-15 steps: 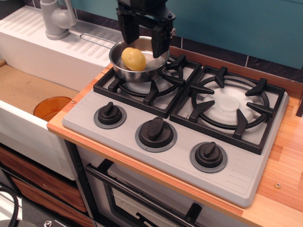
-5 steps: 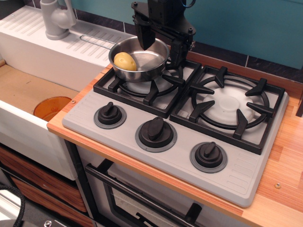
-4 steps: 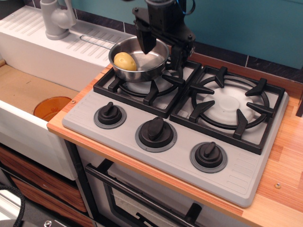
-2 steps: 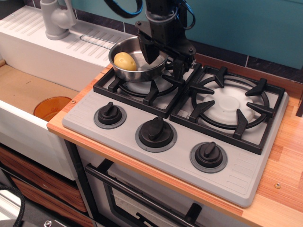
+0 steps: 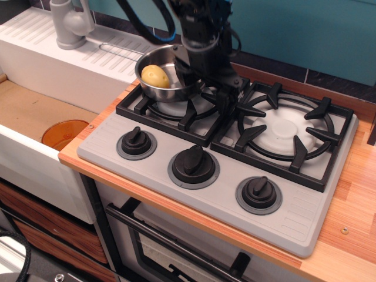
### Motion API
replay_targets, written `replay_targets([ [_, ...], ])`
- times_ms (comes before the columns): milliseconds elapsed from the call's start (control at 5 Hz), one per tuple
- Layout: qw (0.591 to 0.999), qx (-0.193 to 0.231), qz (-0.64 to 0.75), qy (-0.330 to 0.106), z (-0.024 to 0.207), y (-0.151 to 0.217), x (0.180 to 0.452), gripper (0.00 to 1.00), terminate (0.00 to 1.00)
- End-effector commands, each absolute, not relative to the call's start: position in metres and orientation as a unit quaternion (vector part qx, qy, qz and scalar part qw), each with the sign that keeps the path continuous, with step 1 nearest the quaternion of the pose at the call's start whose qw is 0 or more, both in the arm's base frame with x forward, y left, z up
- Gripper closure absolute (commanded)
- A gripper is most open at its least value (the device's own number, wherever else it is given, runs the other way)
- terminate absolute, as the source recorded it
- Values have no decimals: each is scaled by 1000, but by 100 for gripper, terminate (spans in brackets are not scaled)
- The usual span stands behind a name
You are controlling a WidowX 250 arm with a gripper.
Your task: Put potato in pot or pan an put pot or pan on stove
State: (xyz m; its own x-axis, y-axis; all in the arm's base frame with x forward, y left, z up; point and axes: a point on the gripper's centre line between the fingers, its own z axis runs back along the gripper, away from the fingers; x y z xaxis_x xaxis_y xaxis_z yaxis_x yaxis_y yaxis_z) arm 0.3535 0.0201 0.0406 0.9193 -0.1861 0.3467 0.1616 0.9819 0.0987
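Observation:
The pale-yellow potato lies in the left part of the shiny steel pan. The pan sits on the back-left corner of the left burner grate of the grey stove. Its wire handle points left over the drainboard. My gripper is open and low at the pan's right side. One finger is inside the pan and the other is outside, so the jaws straddle the right rim. The arm hides that part of the rim.
An orange bowl lies in the sink at the left. A grey faucet stands at the back left. Three black knobs line the stove's front. The right burner carries nothing. A wooden counter borders the stove.
The gripper has come down and shifted right from above the pan to straddle its right rim. The potato slid to the pan's left side earlier and now stays put.

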Motion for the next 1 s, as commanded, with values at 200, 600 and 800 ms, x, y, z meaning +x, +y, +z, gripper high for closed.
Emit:
replay_targets([
  [200, 980, 31, -77, -182, 55, 14, 351, 100, 0],
  [600, 982, 21, -69, -175, 63, 10, 350, 100, 0],
  [800, 984, 23, -66, -166, 79, 7, 350, 100, 0],
])
